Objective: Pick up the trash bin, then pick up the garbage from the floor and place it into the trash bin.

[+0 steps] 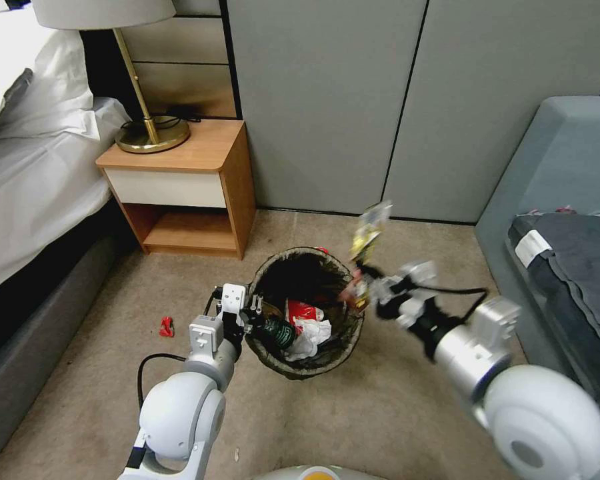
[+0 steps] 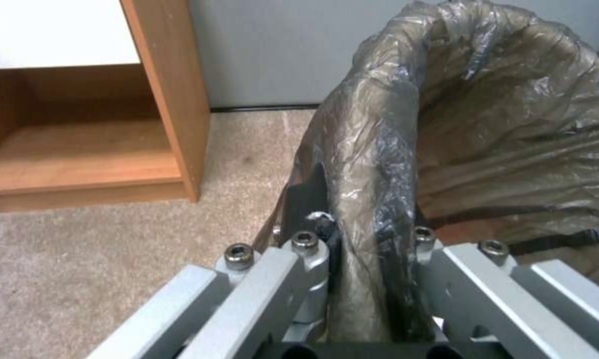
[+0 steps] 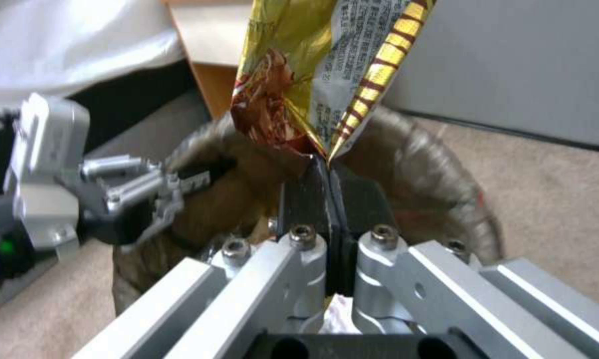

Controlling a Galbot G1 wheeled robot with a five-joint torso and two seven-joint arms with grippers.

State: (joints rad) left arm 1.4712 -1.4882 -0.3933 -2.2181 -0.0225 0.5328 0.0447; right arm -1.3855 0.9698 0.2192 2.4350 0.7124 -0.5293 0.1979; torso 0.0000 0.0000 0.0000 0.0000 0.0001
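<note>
I'm looking down on a bedroom corner: beige short carpet floor [image 1: 380, 413], a wooden nightstand [image 1: 187, 193] with a brass lamp [image 1: 150, 130], grey wall panels behind. My left claw [image 1: 250, 320] is clamped on the left rim of the small round trash bin lined with a dark brown bag [image 1: 343, 337], one finger inside and one outside, holding the bin in front of me. My right claw [image 1: 361, 288] sits at the bin's right rim with its pads pressed together on the lower corner of a yellow foil snack wrapper [image 1: 370, 230], which stands up above the opening.

The wrapper looks feather-light, crinkly and slick — I'd judge the pinch on a folded edge is the only sure hold. The bag liner is soft and slippery, so the rim grip could creep.

Count: one bin, one wrapper in hand, two small red scraps [image 1: 167, 327] on the carpet. Inside the bin I make out a green bottle [image 1: 277, 331], white tissue [image 1: 311, 337] and a red-and-white wrapper [image 1: 302, 311].
</note>
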